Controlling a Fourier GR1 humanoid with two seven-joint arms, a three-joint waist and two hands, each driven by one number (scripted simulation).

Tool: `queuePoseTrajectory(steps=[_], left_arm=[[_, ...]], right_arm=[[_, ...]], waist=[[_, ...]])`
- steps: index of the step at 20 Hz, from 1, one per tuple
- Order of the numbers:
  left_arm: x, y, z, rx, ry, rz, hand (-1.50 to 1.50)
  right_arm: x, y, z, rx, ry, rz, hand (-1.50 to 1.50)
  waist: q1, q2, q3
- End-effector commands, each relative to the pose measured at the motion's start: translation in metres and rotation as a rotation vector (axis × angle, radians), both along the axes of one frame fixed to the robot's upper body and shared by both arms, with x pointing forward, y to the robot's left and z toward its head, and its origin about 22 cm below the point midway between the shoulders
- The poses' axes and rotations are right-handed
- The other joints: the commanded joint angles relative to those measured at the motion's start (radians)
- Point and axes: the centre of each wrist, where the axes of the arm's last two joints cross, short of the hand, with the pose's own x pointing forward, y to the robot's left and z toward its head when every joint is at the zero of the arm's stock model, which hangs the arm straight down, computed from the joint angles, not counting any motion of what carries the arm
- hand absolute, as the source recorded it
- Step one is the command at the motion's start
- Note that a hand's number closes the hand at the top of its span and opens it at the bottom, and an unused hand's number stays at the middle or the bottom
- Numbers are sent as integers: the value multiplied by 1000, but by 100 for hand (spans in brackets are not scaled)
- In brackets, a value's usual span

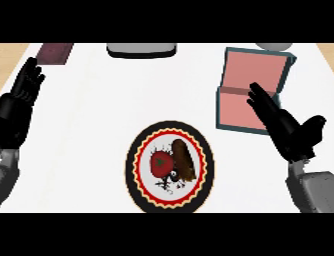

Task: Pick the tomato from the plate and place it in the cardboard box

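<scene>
One tomato (161, 162), red with a dark green stem spot, lies on the left part of the one plate (135, 172). The plate has a black rim, a red and yellow scalloped ring inside it, and a white middle with a dark drawn pattern. Touching the tomato on its right is one dark brown, long piece of food (182, 159), running up and down the plate. No writing or brand can be read on anything here.

The plate sits on the white tabletop (96, 130), near the lower middle of the view. The right hand (288, 131) is up and to the right of the tomato, well apart from it, with the plate's right rim between them. Its fingers are straight and spread, the thumb out to the right, holding nothing. The fingertips overlap the middle of the one cardboard box (242, 107), which has a pink inside, teal outer walls, and an open flap standing at its far end.

The left hand (16, 102) is at the left edge of the view, far from the tomato, fingers straight and pointing up, holding nothing.

At the far edge lie one dark maroon flat thing (55, 53) on the left, one grey and black object (142, 49) in the middle, and one pale round thing (273, 46) behind the box.
</scene>
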Motion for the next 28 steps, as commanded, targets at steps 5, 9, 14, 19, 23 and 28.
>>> queuePoseTrajectory(steps=[5,9,14,19,23,28], left_arm=[[-6,-21,1,135,-50,-252,0],[-12,-27,-23,119,14,-347,0],[-4,-31,-5,116,-20,-358,0],[-11,-18,-9,119,-15,-368,0],[-5,-23,-14,123,-7,-361,0],[-17,-27,-17,117,2,-376,0]], right_arm=[[11,39,124,17,-496,119,-150],[1,24,116,-334,-517,127,-150],[3,48,88,-470,-676,270,-150],[-8,61,99,-635,-756,383,-150],[-19,87,107,-860,-652,488,-150],[-33,128,111,-1091,-565,639,-150]], waist=[[-10,18,-12],[-12,26,-11],[4,29,-10],[6,24,-11],[-5,22,-13],[9,22,-13]])
